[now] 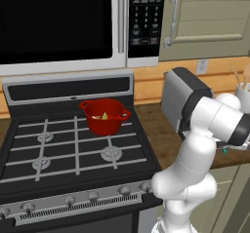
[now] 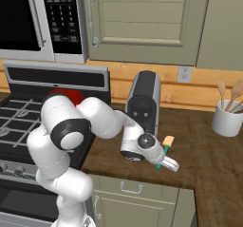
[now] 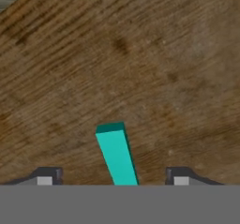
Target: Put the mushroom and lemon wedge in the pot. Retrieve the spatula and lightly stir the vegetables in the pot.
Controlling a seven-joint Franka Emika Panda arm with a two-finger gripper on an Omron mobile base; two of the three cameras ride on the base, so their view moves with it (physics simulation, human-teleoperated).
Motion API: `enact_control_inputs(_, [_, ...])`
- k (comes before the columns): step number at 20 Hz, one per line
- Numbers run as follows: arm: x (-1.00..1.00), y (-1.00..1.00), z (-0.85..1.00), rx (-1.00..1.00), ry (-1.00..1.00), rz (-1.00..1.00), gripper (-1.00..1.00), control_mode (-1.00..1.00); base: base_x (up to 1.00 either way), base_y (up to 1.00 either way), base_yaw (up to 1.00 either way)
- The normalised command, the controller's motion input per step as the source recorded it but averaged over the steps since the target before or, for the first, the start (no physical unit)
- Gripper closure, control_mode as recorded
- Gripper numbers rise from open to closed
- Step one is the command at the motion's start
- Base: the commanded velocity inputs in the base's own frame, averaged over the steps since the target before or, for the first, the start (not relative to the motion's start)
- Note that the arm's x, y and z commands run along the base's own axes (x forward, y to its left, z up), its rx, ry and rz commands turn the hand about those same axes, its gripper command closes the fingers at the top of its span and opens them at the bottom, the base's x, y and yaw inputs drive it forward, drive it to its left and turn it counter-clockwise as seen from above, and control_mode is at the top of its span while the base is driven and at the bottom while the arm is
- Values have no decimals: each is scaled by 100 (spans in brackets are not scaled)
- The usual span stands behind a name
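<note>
Red pot (image 1: 104, 116) with the lemon wedge (image 1: 104, 116) inside sits on the stove (image 1: 73, 149) well left of the pincer (image 2: 163, 160), whose fingers stand apart astride the spatula (image 2: 164, 151) handle above the wooden counter (image 2: 209, 155), not touching it

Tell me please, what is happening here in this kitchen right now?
The robot arm is reaching down to the wooden counter to the right of the stove, going for the spatula. Its gripper is open, with the teal handle lying between the two fingertips, not yet clamped. The red pot sits on the stove, and a pale yellow lemon wedge shows inside it. The mushroom cannot be made out from here. Stirring has not started.
</note>
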Motion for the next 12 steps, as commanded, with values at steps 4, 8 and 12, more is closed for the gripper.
enact_control_inputs(4, [-19, 54, -62, -9, 0, 2, -100, -100, 0, 0, 0])
enact_control_inputs(8, [-3, 13, -57, -2, 5, 1, 100, -100, 0, 0, 0])
enact_control_inputs(12, [-16, 0, -54, 3, 6, 0, 100, -100, 0, 0, 0])
